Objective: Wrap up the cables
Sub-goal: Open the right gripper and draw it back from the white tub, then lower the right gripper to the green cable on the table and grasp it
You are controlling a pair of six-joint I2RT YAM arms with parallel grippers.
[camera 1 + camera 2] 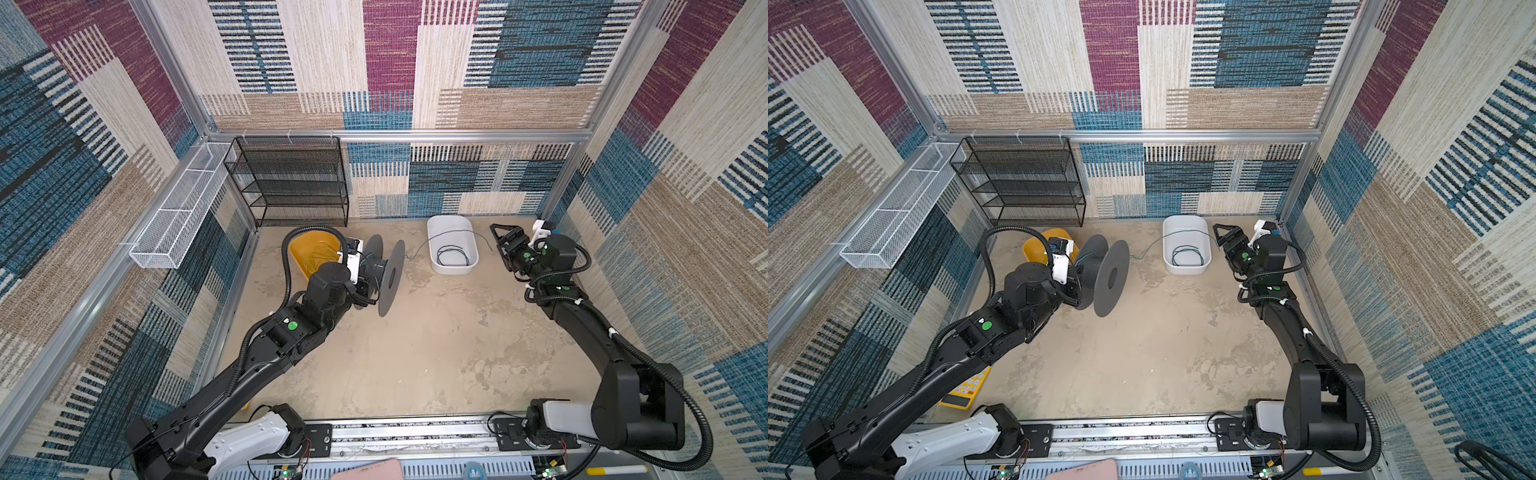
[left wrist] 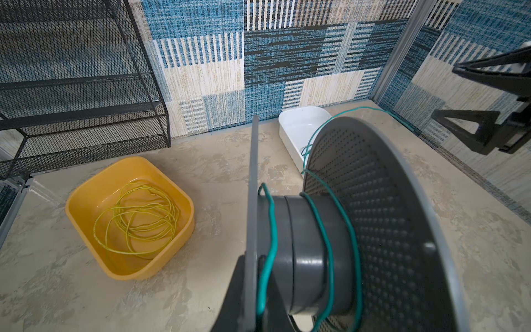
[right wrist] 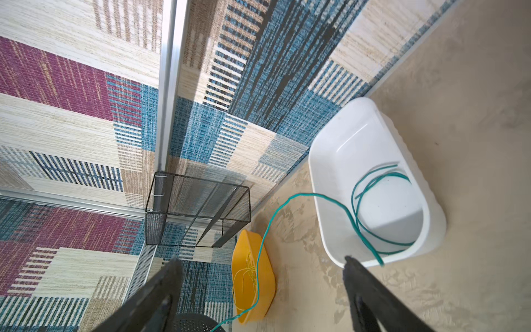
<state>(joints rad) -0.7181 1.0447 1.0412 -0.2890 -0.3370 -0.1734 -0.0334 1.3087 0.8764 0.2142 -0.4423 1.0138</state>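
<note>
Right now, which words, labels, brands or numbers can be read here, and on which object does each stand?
None can be read.
The yellow calculator at the table's near edge: key marks too small to read.
No print shows on the grey spool, white bin or yellow bin.

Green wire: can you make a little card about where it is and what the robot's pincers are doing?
green wire: a few turns on the spool, then runs over the floor into the white tub
left pincer: shut on the spool's flange
right pincer: open, empty, beside the white tub
yellow tub: holds yellow wire
</note>
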